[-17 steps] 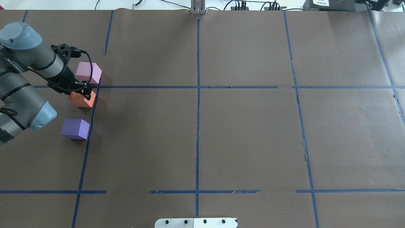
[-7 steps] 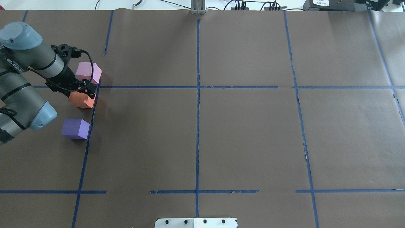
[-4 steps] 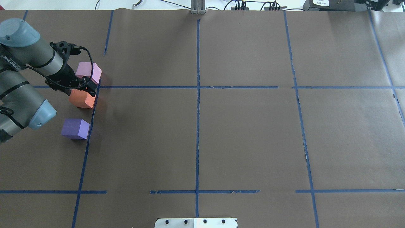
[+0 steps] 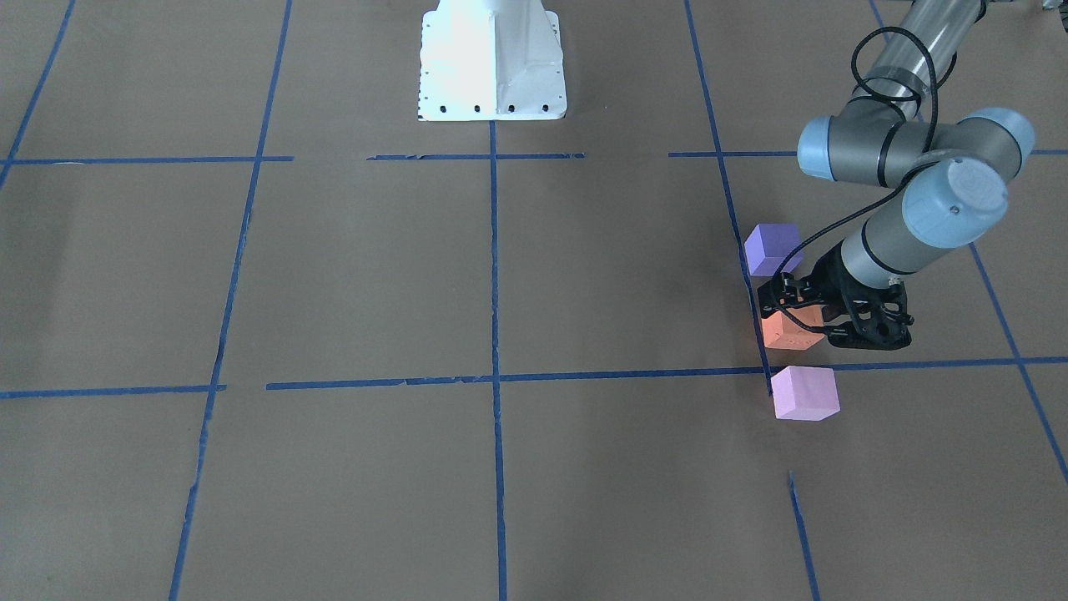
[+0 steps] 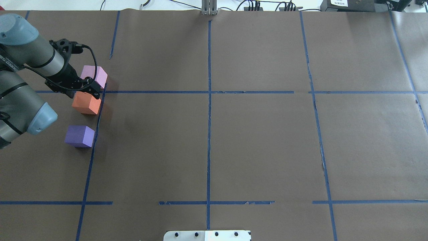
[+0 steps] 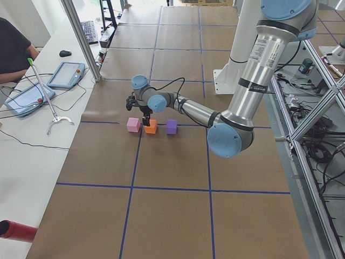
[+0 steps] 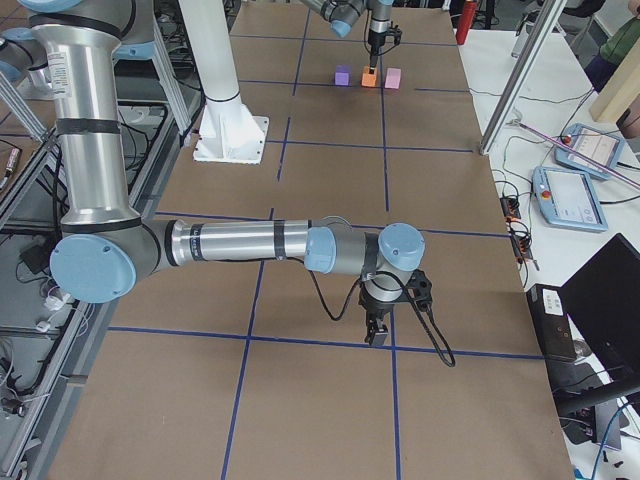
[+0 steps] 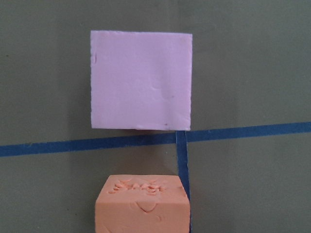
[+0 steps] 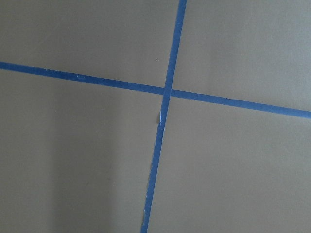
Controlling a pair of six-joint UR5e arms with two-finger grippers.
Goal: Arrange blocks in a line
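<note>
Finish check: nearly all matt.
Matt brown paper covers the worktop (image 5: 267,150), gridded with blue tape (image 5: 208,134); orange block (image 8: 141,208) matt foam, top dented; pink block (image 8: 141,80) and violet block (image 5: 79,135) smoother matt foam; robot base (image 4: 491,58) glossy white metal.

Counter (image 5: 260,144) wrapped in brown paper, gridded by blue tape lines (image 5: 208,134) (several strips torn or stopping short). Black cables (image 5: 254,5) bunched at far edge. White side bench (image 6: 32,162) runs along operators' side and carries teach-pendant tablet (image 6: 66,74), second tablet (image 6: 21,100), mouse (image 6: 64,53), keyboard (image 6: 88,31) and loose wires. Aluminium post (image 6: 81,40) rises at bench edge. Seated person in dark shirt (image 6: 13,48) at bench. Red cylinder (image 6: 16,231) at near corner. Aluminium framing (image 6: 318,113) behind, wire bundles beneath. Light even, shadows soft.
</note>
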